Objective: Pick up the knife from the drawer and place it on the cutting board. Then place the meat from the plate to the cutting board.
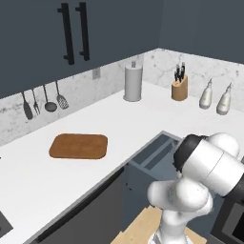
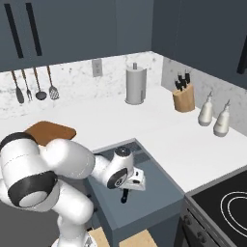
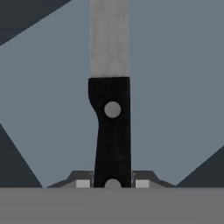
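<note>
— Where's the knife (image 3: 111, 118)?

— Over the open drawer (image 2: 159, 193), held up above its blue-grey floor. From the hand view its black handle runs straight up the middle with the silver blade beyond it.

— Has the gripper (image 3: 112, 183) got it?

— Looks so. The two fingers are drawn in tight against either side of the handle's butt end, touching it. In the right base view the hand is bent low over the drawer, with a bit of black handle poking out beneath it.

— And the cutting board (image 1: 78, 146)?

— On the white counter (image 1: 143, 119), towards its front edge, well left of the drawer and lying bare. At the back by the wall stand a paper towel roll (image 1: 133, 83), a knife block (image 1: 179, 87) and two pale bottles (image 1: 215, 96).
</note>
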You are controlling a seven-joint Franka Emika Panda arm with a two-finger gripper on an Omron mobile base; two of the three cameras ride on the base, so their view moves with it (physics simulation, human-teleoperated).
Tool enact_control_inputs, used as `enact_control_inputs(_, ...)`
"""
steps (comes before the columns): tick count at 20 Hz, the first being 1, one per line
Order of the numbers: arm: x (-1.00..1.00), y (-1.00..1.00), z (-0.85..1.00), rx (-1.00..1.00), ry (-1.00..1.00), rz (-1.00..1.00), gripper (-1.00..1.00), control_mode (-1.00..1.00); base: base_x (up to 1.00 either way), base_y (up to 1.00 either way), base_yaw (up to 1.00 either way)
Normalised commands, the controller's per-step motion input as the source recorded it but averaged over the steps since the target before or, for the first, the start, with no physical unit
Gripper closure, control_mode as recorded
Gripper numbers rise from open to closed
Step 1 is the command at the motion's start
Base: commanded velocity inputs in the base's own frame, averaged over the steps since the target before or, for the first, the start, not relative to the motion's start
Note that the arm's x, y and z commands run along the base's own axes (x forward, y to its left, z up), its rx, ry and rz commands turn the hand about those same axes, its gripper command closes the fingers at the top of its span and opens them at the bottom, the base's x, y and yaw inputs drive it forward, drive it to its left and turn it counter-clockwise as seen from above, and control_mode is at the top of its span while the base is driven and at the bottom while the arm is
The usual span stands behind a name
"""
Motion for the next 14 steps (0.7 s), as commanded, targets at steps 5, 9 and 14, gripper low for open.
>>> enact_control_inputs(5,0.08,-0.21,1.00,0.00,0.20,0.06,1.00,-1.00,0.00,0.00,0.00)
enact_control_inputs(9,0.00,0.00,1.00,0.00,0.25,0.13,1.00,-1.00,0.00,0.00,0.00)
enact_control_inputs(14,0.00,0.44,1.00,0.03,0.17,0.18,1.00,-1.00,0.00,0.00,0.00)
